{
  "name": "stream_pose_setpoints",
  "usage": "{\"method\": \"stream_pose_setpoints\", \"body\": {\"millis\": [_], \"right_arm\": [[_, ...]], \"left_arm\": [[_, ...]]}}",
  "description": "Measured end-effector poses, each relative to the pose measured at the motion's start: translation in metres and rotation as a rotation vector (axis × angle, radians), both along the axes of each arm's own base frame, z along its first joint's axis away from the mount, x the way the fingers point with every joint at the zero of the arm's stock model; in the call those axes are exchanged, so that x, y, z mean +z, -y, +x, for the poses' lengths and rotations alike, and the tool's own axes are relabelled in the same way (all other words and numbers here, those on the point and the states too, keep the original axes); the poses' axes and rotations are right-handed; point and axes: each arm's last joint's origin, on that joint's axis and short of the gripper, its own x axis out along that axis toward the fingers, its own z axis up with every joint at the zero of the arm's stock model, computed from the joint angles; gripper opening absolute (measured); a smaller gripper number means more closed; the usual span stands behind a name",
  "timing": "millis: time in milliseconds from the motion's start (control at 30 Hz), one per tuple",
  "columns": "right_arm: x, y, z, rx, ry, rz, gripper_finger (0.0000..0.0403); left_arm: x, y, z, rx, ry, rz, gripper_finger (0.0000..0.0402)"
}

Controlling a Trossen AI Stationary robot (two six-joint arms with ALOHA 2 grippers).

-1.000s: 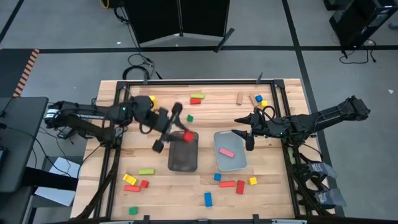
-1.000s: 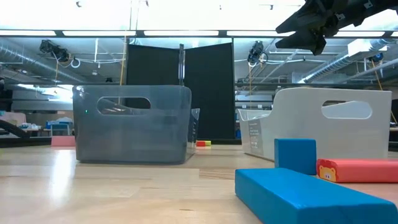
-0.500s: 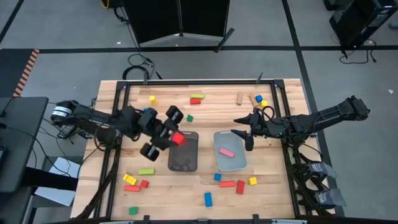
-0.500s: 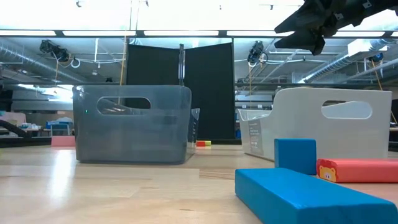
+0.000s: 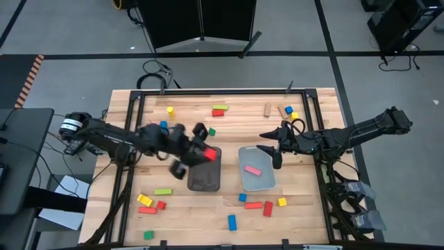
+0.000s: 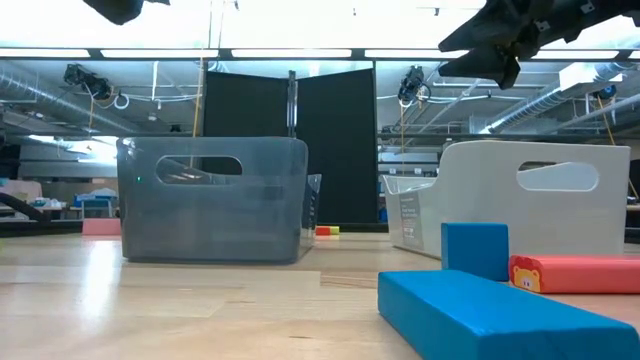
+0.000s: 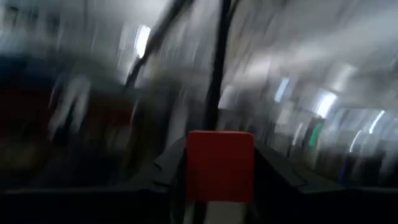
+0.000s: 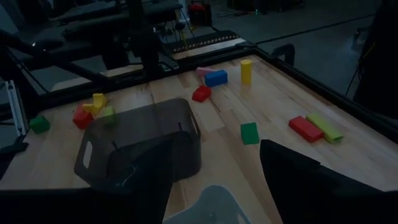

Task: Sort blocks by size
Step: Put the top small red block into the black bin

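The left gripper (image 5: 197, 146) is gripping a red cube (image 5: 208, 154) over the dark tray (image 5: 205, 182). The right gripper (image 5: 269, 152), fingers spread, is hovering by the pale tray (image 5: 257, 182). Most blocks (image 5: 258, 205) are lying unsorted on the counter (image 5: 305, 208).

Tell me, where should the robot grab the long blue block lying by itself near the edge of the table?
Probably across the middle of the long blue block, pinching its two long sides, with the claw coming straight down. It lies flat on the table, its narrow width should fit between the fingers, and bare wood shows along both long sides.
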Motion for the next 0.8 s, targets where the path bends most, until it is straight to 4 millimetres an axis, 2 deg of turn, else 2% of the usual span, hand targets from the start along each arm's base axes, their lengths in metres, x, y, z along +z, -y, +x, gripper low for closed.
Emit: {"method": "stream_pose_setpoints", "body": {"millis": [67,200,400,500,633,800], "right_arm": [[0.0,0.0,0.0,0.0,0.002,0.007,0.0246],[0.0,-0.001,0.0,0.014,0.001,0.02,0.0243],[-0.001,-0.001,0.0,0.016,-0.004,0.022,0.0244],[-0.001,-0.001,0.0,0.016,-0.004,0.021,0.0243],[0.0,0.001,0.0,0.01,0.002,0.019,0.0241],[0.0,0.002,0.0,0.001,0.003,0.022,0.0242]], "left_arm": [[-0.011,-0.002,0.003,0.125,-0.217,0.066,0.0139],[-0.018,-0.008,-0.001,0.333,-0.57,0.153,0.0139],[-0.042,-0.005,-0.018,0.426,-1.059,0.22,0.0139],[-0.06,-0.002,-0.021,0.432,-1.183,0.209,0.0139],[-0.081,0.004,-0.015,0.423,-1.225,0.212,0.0141],[-0.119,0.016,-0.006,0.385,-1.381,0.261,0.0195]]}}
